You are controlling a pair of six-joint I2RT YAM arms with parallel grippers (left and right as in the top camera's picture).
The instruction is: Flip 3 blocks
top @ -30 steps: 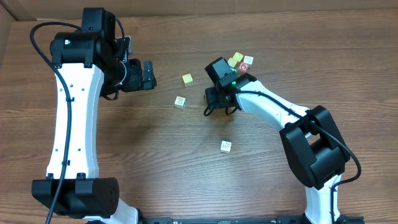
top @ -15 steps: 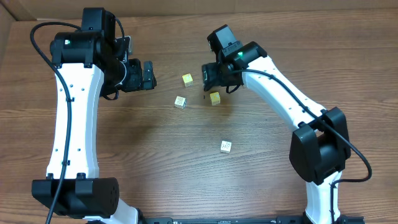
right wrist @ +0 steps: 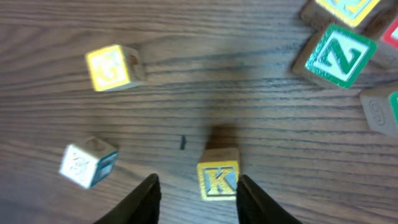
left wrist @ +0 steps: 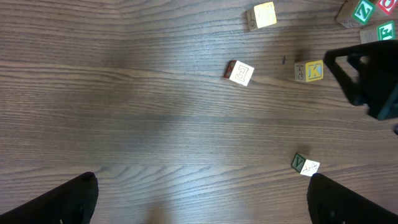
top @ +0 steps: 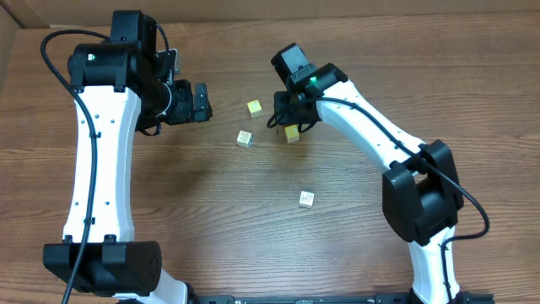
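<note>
A yellow block with a blue K (right wrist: 218, 179) lies on the table below the fingers of my right gripper (right wrist: 199, 188). The gripper is open: its right finger stands well above the block and a gap shows on the left. From overhead this block (top: 292, 133) sits just below the right gripper (top: 285, 121). A whitish block with a teal face (right wrist: 87, 163) (top: 245, 138) lies to the left. A yellow-and-cream block (right wrist: 112, 67) (top: 254, 108) lies farther back. A cream block with faint print (top: 306, 198) (left wrist: 305, 165) lies alone nearer the front. My left gripper (top: 202, 101) (left wrist: 202, 208) hangs wide open over bare wood.
A cluster of other cubes lies at the back right: a green Z cube (right wrist: 339, 55), a cube with a red face (right wrist: 393, 34) and more green-lettered ones (left wrist: 364, 11). The right arm (top: 371, 135) hides that cluster from overhead.
The right gripper moved up and left. The K block, hidden a second ago, now lies on the table. The gripper has since risen above it. The left arm is still.
</note>
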